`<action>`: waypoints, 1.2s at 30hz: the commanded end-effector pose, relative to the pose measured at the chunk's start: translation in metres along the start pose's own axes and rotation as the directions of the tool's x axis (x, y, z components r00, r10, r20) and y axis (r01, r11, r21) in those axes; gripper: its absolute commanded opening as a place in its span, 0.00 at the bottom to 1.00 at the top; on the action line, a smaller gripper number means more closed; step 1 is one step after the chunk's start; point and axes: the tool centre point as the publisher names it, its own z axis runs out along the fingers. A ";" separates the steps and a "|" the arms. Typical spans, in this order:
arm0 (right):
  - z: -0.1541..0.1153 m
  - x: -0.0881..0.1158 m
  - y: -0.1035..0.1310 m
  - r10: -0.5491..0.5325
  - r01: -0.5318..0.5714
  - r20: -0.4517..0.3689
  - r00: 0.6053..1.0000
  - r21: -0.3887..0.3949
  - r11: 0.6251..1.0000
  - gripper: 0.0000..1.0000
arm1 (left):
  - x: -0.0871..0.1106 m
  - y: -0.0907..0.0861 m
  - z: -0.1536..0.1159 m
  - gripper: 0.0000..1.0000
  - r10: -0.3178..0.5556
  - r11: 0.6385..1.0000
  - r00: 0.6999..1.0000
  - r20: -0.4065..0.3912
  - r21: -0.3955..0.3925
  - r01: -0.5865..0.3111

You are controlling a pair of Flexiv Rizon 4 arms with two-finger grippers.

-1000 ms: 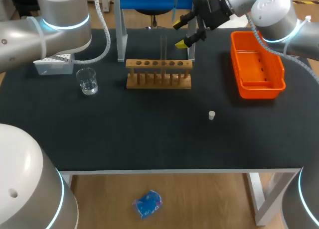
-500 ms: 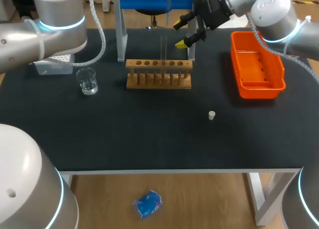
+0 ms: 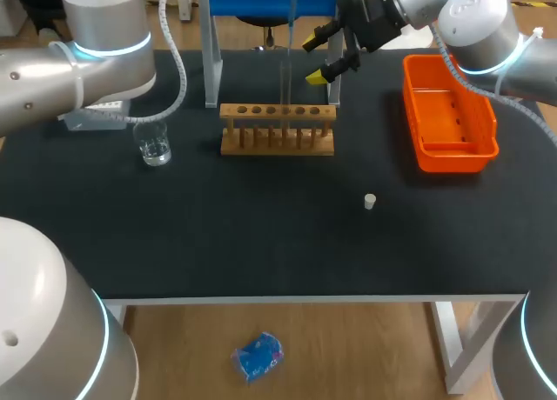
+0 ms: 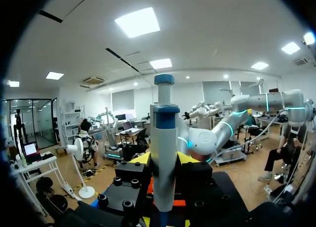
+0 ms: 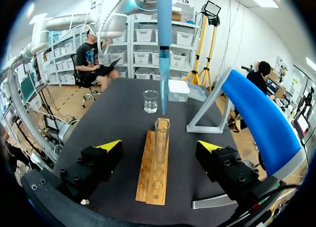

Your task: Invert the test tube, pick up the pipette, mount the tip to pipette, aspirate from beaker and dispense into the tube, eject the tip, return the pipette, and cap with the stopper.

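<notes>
Black counter [image 3: 261, 243] carries everything. The left arm [image 3: 78, 61] comes in from the far left corner, raised high with the wrist turned so the pipette [image 4: 163, 138] hangs plunger-up. The left end effector [image 4: 164, 160] is clamped on the pipette body from both sides. The right arm [image 3: 470, 17] reaches in from the far right corner, held behind the rack. The right end effector [image 3: 314, 59] has its fingers spread wide, nothing in them, pointed at the tube but apart from it. An orange tray [image 3: 448, 113] sits on the right side. The wooden rack [image 3: 277, 113] is mid-counter at the back. The test tube [image 5: 161, 135] stands upright in a rack hole, mouth up. The pipette's mounted tip [image 5: 163, 89] hangs straight over the tube mouth, just above it, so this looks like the dispense step. The beaker [image 3: 154, 143] is left of the rack, near the left arm. The stopper [image 3: 369, 201] lies alone in front of the rack, well apart from it. The tube is likely thin glass: light, slick, breakable, so grip it gently on the upper wall. The pipette is likely rigid, light plastic, and the mid-body hold suits it. The stopper is tiny and likely light; pinch its sides.
</notes>
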 end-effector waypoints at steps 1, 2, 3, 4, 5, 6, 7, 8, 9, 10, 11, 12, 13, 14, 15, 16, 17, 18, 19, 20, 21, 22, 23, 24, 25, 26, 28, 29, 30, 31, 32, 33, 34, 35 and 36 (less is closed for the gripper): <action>-0.001 -0.001 0.000 0.000 0.000 -0.003 1.000 0.002 1.000 1.00 | -0.002 0.004 0.001 0.00 -0.004 1.000 1.000 -0.001 0.004 0.004; -0.001 -0.001 0.000 0.000 0.000 -0.003 1.000 0.002 1.000 1.00 | -0.002 0.006 0.001 0.00 -0.005 1.000 1.000 -0.001 0.002 0.005; -0.001 -0.001 0.000 0.000 0.000 -0.003 1.000 0.002 1.000 1.00 | -0.002 0.007 0.001 0.00 -0.012 1.000 1.000 -0.002 0.005 0.012; -0.001 -0.001 0.000 0.000 0.000 -0.003 1.000 0.002 1.000 1.00 | -0.002 0.008 0.000 0.00 -0.013 1.000 1.000 -0.002 0.004 0.013; -0.001 -0.001 0.000 0.000 0.000 -0.003 1.000 0.002 1.000 1.00 | -0.002 0.010 0.000 0.00 -0.014 1.000 1.000 -0.001 0.002 0.014; -0.001 -0.001 0.000 0.000 0.000 -0.003 1.000 0.002 1.000 1.00 | -0.002 0.010 0.000 0.00 -0.014 1.000 1.000 0.000 0.002 0.014; -0.001 -0.001 0.000 0.000 0.000 -0.003 1.000 0.002 1.000 1.00 | -0.002 0.010 0.000 0.00 -0.015 1.000 1.000 0.000 0.003 0.015; -0.001 -0.001 0.000 0.000 0.000 -0.003 1.000 0.002 1.000 1.00 | -0.002 0.010 0.000 0.00 -0.015 1.000 1.000 0.002 0.004 0.015; -0.001 -0.001 0.000 0.000 0.000 -0.003 1.000 0.002 1.000 1.00 | -0.002 0.011 0.001 0.00 -0.013 1.000 1.000 0.004 0.002 0.013; -0.001 -0.001 0.000 0.000 0.000 -0.003 1.000 0.002 1.000 1.00 | -0.002 0.011 0.001 0.00 -0.017 1.000 1.000 0.003 0.004 0.017; -0.001 -0.001 0.000 0.000 0.000 -0.003 1.000 0.002 1.000 1.00 | -0.002 0.012 0.001 0.00 -0.016 1.000 1.000 0.007 0.001 0.016; -0.001 -0.001 0.000 0.000 0.000 -0.003 1.000 0.002 1.000 1.00 | -0.002 0.013 0.000 0.00 -0.015 1.000 1.000 0.008 0.000 0.015; -0.001 -0.001 0.000 0.000 0.000 -0.003 1.000 0.002 1.000 1.00 | -0.002 0.014 0.000 0.00 -0.018 1.000 1.000 0.009 0.000 0.018; -0.001 -0.001 0.000 0.000 0.000 -0.003 1.000 0.002 1.000 1.00 | -0.002 0.015 0.000 0.00 -0.019 1.000 1.000 0.009 0.000 0.019; -0.001 -0.001 0.000 0.000 0.000 -0.003 1.000 0.002 1.000 1.00 | -0.002 0.016 -0.001 0.00 -0.020 1.000 1.000 0.011 -0.001 0.020; -0.001 -0.001 0.000 0.000 0.000 -0.003 1.000 0.002 1.000 1.00 | -0.002 0.017 -0.001 0.00 -0.023 1.000 1.000 0.012 -0.002 0.023; -0.001 -0.001 0.000 0.000 0.000 -0.003 1.000 0.002 1.000 1.00 | -0.002 0.018 -0.002 0.00 -0.024 1.000 1.000 0.013 -0.002 0.024; -0.001 -0.001 0.000 0.000 0.000 -0.003 1.000 0.002 1.000 1.00 | -0.002 0.018 -0.002 0.00 -0.026 1.000 1.000 0.013 -0.004 0.026; -0.001 -0.001 0.000 0.000 0.000 -0.003 1.000 0.002 1.000 1.00 | -0.002 0.019 -0.002 0.00 -0.033 0.999 0.999 0.012 -0.003 0.033; -0.001 -0.001 0.000 0.000 0.000 -0.003 1.000 0.002 1.000 1.00 | -0.002 0.020 -0.002 0.00 -0.033 0.999 0.999 0.013 -0.004 0.033; -0.001 -0.001 0.000 0.000 0.000 -0.003 1.000 0.002 1.000 1.00 | -0.001 0.021 -0.002 0.00 -0.033 0.999 0.999 0.014 -0.007 0.033; -0.001 -0.001 0.000 0.000 0.000 -0.003 1.000 0.002 1.000 1.00 | -0.001 0.022 -0.002 0.00 -0.036 0.999 0.999 0.014 -0.007 0.036; -0.001 -0.001 0.000 0.000 0.000 -0.003 1.000 0.002 1.000 1.00 | 0.000 0.023 -0.002 0.00 -0.040 0.999 0.999 0.017 -0.009 0.040; -0.001 -0.001 0.000 0.000 0.000 -0.003 1.000 0.002 1.000 1.00 | 0.000 0.024 -0.003 0.00 -0.042 0.999 0.999 0.026 -0.013 0.042; -0.001 -0.001 0.000 0.000 0.000 -0.003 1.000 0.002 1.000 1.00 | 0.001 0.025 -0.002 0.00 -0.046 0.999 0.999 0.025 -0.010 0.046; -0.001 -0.001 0.000 0.000 0.000 -0.003 1.000 0.002 1.000 1.00 | 0.002 0.027 -0.002 0.00 -0.048 0.999 0.999 0.024 -0.009 0.049; -0.001 -0.001 0.000 0.000 0.000 -0.003 1.000 0.002 1.000 1.00 | 0.002 0.029 -0.002 0.00 -0.051 0.999 0.998 0.027 -0.010 0.051; -0.001 -0.001 0.000 0.000 0.000 -0.003 1.000 0.002 1.000 1.00 | 0.003 0.030 -0.002 0.00 -0.056 0.998 0.998 0.029 -0.010 0.056; -0.001 -0.001 0.000 0.000 0.000 -0.003 1.000 0.002 1.000 1.00 | 0.003 0.031 -0.002 0.00 -0.058 0.998 0.998 0.029 -0.009 0.058; -0.001 -0.001 0.000 0.000 0.000 -0.003 1.000 0.002 1.000 1.00 | 0.003 0.032 -0.002 0.00 -0.059 0.998 0.998 0.030 -0.009 0.060; -0.001 -0.001 0.000 0.000 0.000 -0.003 1.000 0.002 1.000 1.00 | 0.003 0.032 -0.002 0.00 -0.060 0.998 0.998 0.030 -0.009 0.061; -0.001 -0.001 0.000 0.000 0.000 -0.003 1.000 0.002 1.000 1.00 | 0.003 0.033 -0.002 0.00 -0.062 0.998 0.998 0.029 -0.008 0.062; -0.001 -0.001 0.000 0.000 0.000 -0.003 1.000 0.002 1.000 1.00 | 0.003 0.033 -0.002 0.00 -0.063 0.998 0.998 0.029 -0.008 0.063; -0.001 -0.001 0.000 0.000 0.000 -0.003 1.000 0.002 1.000 1.00 | 0.003 0.033 -0.001 0.00 -0.063 0.998 0.998 0.029 -0.007 0.064; -0.001 -0.001 0.000 0.000 0.000 -0.003 1.000 0.002 1.000 1.00 | 0.003 0.033 -0.001 0.00 -0.064 0.998 0.998 0.028 -0.007 0.064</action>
